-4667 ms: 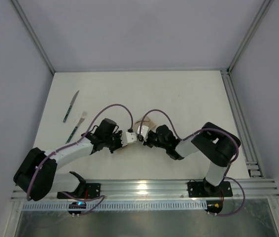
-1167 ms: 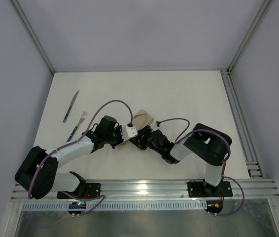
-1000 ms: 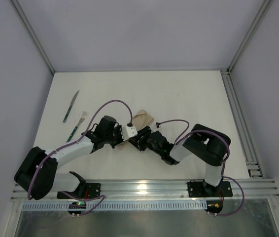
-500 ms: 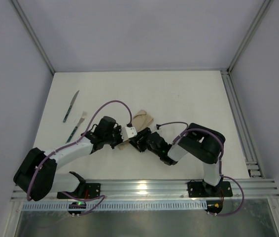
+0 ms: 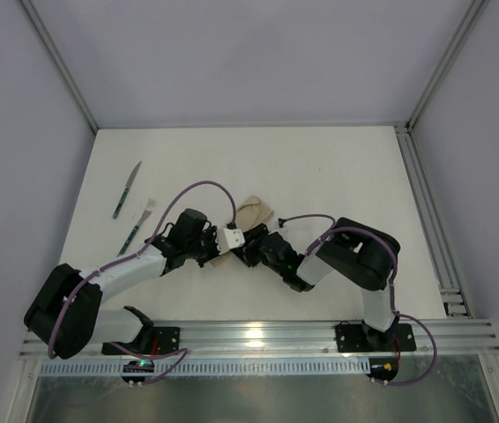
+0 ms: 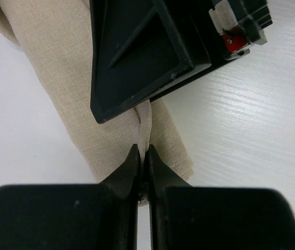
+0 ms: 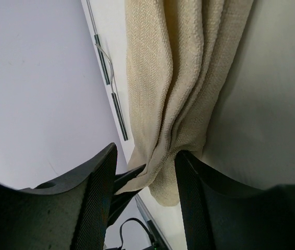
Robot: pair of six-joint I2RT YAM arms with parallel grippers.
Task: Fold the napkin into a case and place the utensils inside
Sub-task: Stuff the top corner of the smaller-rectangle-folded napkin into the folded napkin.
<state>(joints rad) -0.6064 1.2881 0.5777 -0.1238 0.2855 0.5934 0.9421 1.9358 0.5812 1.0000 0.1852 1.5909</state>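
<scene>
**A:** From above, where is the cloth?

**B:** The napkin (image 5: 255,211) is bunched into a narrow strip. It runs from just beyond both grippers back to their tips. The left gripper (image 5: 223,253) and right gripper (image 5: 248,251) meet nose to nose at its near end. The knife (image 5: 127,189) and fork (image 5: 137,226) lie well off to the left gripper's left, apart from the cloth.

**A:** And the left wrist camera?

**B:** The left gripper is clenched on a raised crease of the napkin, at the cloth's nearest edge. The other arm's black housing (image 6: 147,52) sits just ahead of it, over the fabric.

**A:** The right wrist?

**B:** Its fingers (image 7: 93,198) are spread and straddle the gathered folds. One finger touches the cloth and a gap shows beside the other, so the gripper is released, not squeezing.
</scene>
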